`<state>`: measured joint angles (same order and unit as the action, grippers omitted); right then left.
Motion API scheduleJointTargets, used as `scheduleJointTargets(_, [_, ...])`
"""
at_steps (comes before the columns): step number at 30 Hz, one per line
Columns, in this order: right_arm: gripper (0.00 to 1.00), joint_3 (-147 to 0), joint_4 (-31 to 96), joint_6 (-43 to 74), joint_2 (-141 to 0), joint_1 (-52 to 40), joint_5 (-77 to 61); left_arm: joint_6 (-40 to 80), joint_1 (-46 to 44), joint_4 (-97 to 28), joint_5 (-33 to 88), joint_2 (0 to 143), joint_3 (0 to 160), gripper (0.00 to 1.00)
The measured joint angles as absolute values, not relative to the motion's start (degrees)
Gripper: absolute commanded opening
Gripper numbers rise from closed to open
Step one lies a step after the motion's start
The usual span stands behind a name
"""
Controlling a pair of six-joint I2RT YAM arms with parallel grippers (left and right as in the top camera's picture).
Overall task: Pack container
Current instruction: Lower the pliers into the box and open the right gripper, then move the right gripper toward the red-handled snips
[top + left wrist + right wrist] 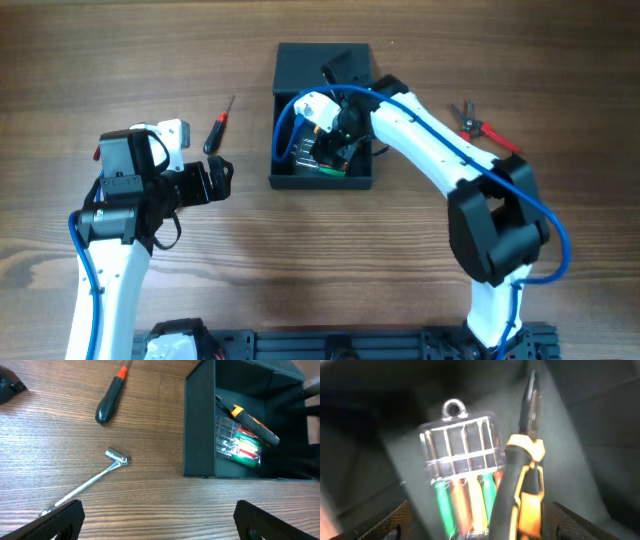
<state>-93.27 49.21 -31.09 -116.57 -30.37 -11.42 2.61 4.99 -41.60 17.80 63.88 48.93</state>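
Observation:
The container (320, 182) is a dark open box at the table's middle back. It also shows in the left wrist view (199, 425). Inside lie a clear case of coloured screwdrivers (465, 475) and orange-and-black pliers (525, 490), side by side. My right gripper (340, 140) is down inside the box, open, its fingers (480, 530) spread to either side of both items and gripping neither. My left gripper (222, 180) is open and empty (160, 527) well above the table, left of the box.
A black-and-red screwdriver (218, 128) lies left of the box. A silver socket wrench (90, 480) lies on the wood in front of my left gripper. Red-handled pliers (480, 125) lie to the right of the box.

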Motion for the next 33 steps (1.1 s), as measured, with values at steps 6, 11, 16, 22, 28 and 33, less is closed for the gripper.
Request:
scheduleJointTargets(6, [0.98,-104.38,61.17,-21.12,-107.2,-29.04,-3.53,2.61,4.99,-41.63,17.8,63.88,48.93,1.0])
scheduleJointTargets(11, [1.0,-111.09,69.76,-13.34,-98.06,-19.7,-1.43,2.61,4.99,-41.6,17.8,63.88,48.93,1.0])
scheduleJointTargets(16, [1.0,-112.01,78.89,-10.92,-94.85,-5.67,-2.57,2.61,4.99,-41.6,17.8,63.88,48.93,1.0])
scheduleJointTargets(22, [1.0,-104.66,77.62,-11.73,-97.95,5.43,-4.36,2.61,4.99,-41.63,17.8,63.88,48.93,1.0])
scheduleJointTargets(28, [0.99,-86.21,64.6,-12.47,-99.44,6.42,-6.42,2.61,4.99,-41.56,17.78,63.88,48.93,1.0])
scheduleJointTargets(33, [0.98,-73.06,55.88,-12.75,-99.55,6.44,-7.88,2.61,4.99,-41.34,17.8,63.88,48.93,1.0])
